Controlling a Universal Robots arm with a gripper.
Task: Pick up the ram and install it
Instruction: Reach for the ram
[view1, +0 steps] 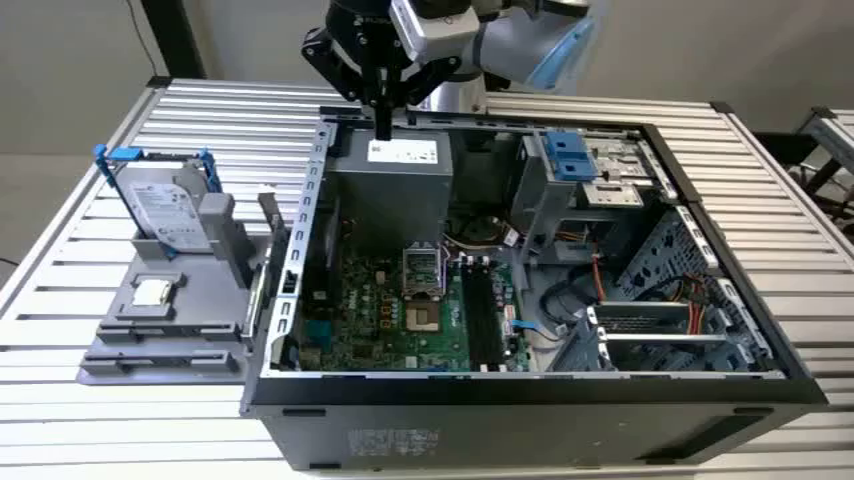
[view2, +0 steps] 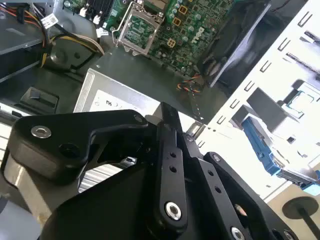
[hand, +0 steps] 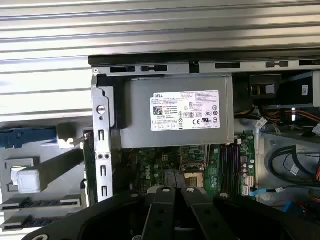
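Exterior view: set high, well back, tilted steeply down over the table (view1: 787, 200) onto the whole open case (view1: 534, 420). First wrist view: nearer, facing almost straight down past the gripper (hand: 177, 192) onto the power supply (hand: 175, 112) and motherboard (hand: 150, 170). Second wrist view: closest, just behind the gripper links, slanting across the power supply toward the motherboard. Shared by all three: power supply, motherboard, socket (view1: 424, 318).

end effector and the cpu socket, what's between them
The grey power supply, in the exterior view: the end effector hangs over one end and the cpu socket lies just past the other.
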